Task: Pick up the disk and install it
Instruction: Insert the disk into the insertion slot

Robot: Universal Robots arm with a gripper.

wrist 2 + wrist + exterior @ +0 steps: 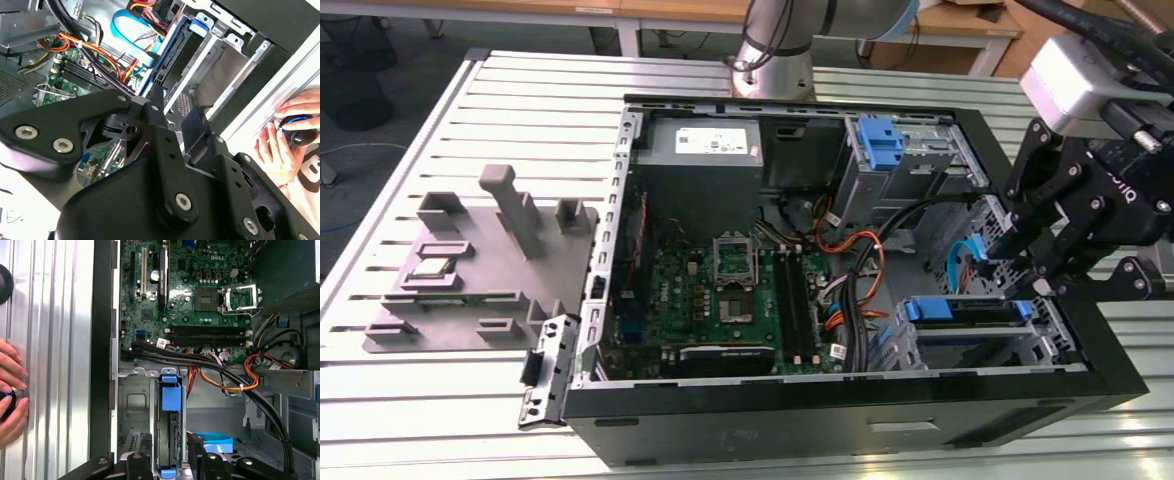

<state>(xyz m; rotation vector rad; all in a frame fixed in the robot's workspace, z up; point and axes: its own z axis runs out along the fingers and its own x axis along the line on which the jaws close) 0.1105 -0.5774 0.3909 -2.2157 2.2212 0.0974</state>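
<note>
1. While my gripper (176, 105) hangs over the case (854, 400), its fingers stand apart, clamped on nothing.
2. The disk (170, 435) sits on edge in the drive bay beneath me, blue rails showing.

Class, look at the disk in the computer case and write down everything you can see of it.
The disk stands on edge in a grey metal bay of the open computer case. It shows as a narrow dark slab with blue plastic rails and a blue tab at one end. Its label is hidden. The open claw hovers over it, one finger either side, not visibly touching.
</note>
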